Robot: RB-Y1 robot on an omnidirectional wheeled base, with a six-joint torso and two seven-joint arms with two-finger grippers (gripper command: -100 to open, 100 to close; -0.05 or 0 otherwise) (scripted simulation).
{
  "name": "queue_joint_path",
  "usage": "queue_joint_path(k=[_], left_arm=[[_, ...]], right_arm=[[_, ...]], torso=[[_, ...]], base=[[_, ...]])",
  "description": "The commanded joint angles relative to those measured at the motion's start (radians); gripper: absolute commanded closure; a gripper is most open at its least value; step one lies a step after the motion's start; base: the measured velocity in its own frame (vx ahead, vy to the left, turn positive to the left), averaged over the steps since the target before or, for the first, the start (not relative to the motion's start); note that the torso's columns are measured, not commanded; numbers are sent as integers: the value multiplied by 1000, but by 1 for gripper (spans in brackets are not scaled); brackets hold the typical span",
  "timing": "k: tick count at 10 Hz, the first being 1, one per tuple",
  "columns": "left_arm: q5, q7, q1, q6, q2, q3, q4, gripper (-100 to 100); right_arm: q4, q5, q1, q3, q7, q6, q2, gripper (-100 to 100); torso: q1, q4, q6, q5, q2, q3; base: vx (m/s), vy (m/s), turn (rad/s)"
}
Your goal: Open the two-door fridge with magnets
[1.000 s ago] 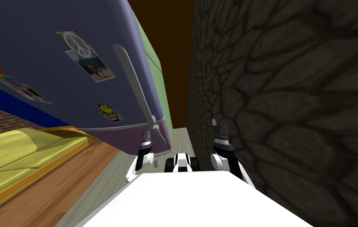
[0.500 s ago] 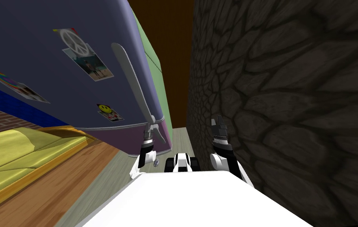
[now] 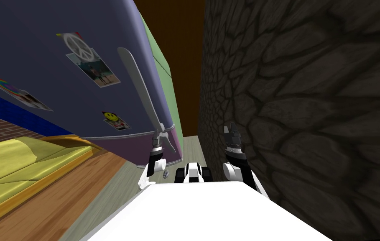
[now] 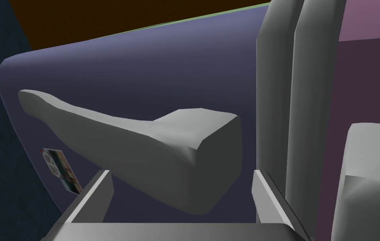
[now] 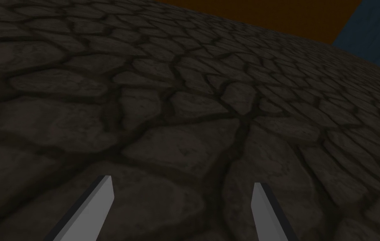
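The fridge's blue-violet upper door point(image 3: 59, 96) carries a peace-sign magnet point(image 3: 76, 44), a rainbow magnet point(image 3: 7, 85) and a smiley magnet point(image 3: 110, 115). A long grey handle point(image 3: 141, 88) runs down its edge. My left gripper point(image 3: 159, 138) is at the handle's lower end. In the left wrist view it stands open point(image 4: 181, 173), with the handle's thick end point(image 4: 176, 150) between the fingers and a gap on each side. The purple lower door point(image 4: 368, 75) has its own grey handle point(image 4: 368, 175). My right gripper point(image 3: 230, 129) is open point(image 5: 180, 184), facing the stone wall.
A dark stone wall point(image 3: 310, 104) stands close on my right, leaving a narrow strip of floor point(image 3: 191, 144) between it and the fridge's green side point(image 3: 164, 71). A yellow cushioned seat point(image 3: 17, 159) and wooden floor point(image 3: 72, 196) lie to the left.
My left forearm has drawn slightly inward at the handle's lower end. The whole head view shifted a little. The fridge door looks the same.
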Motion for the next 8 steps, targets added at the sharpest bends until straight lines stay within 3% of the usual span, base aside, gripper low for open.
queue_joint_path(k=[1,2,4,6,8], left_arm=[[1,-1,-4,16,-1,1,-12,-100],[-1,0,2,-12,0,-1,12,100],[-5,-1,8,-46,-3,-5,40,100],[-5,17,14,-32,12,-20,19,100],[-7,33,15,-28,29,-34,11,100]], right_arm=[[0,0,0,0,0,0,0,0],[0,0,0,0,0,0,0,0],[0,0,0,1,0,0,0,0],[0,0,0,1,0,0,0,0],[0,0,-1,1,0,0,0,0]], torso=[[0,0,0,0,1,1],[1,0,0,0,2,1],[-1,0,1,0,4,3],[-1,1,1,-1,2,1],[8,5,-1,1,13,8]], base=[[14,2,1],[-22,-7,-4],[-43,-10,-3],[-59,27,-28],[-227,192,-123]])
